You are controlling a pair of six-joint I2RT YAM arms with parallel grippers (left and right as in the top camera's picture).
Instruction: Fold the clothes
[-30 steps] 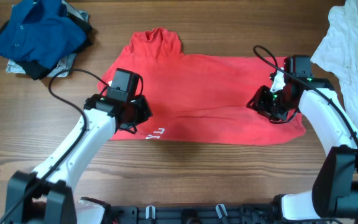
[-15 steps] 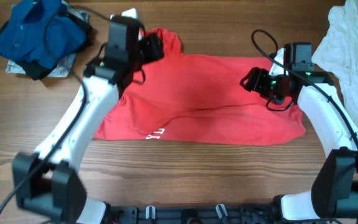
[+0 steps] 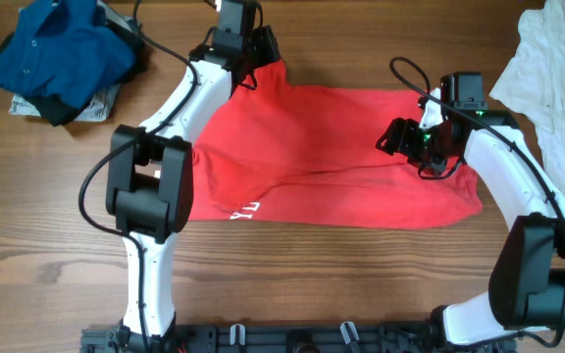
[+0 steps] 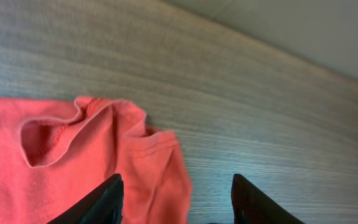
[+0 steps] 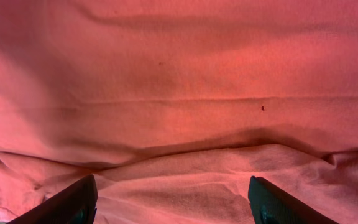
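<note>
The red T-shirt [image 3: 322,157] lies flat across the middle of the table, white lettering [image 3: 246,209] at its near left edge. My left gripper [image 3: 259,51] is open and empty at the shirt's far left sleeve. In the left wrist view [image 4: 179,208] the sleeve [image 4: 104,162] lies partly between the fingers, with bare wood to the right. My right gripper [image 3: 392,137] is open and empty above the shirt's right part. In the right wrist view [image 5: 173,208] creased red cloth [image 5: 179,124] fills the frame. The blue collared shirt [image 3: 62,49] is at the far left and the white garment [image 3: 552,69] at the far right.
The blue shirt rests on a small pile of dark and patterned cloth [image 3: 67,103]. The wooden table [image 3: 292,275] shows in front of the red shirt. A pale wall edge [image 4: 303,31] shows beyond the table in the left wrist view.
My left arm has swung from the shirt's near left part up to the far left sleeve. My right gripper has shifted slightly up and left over the shirt.
</note>
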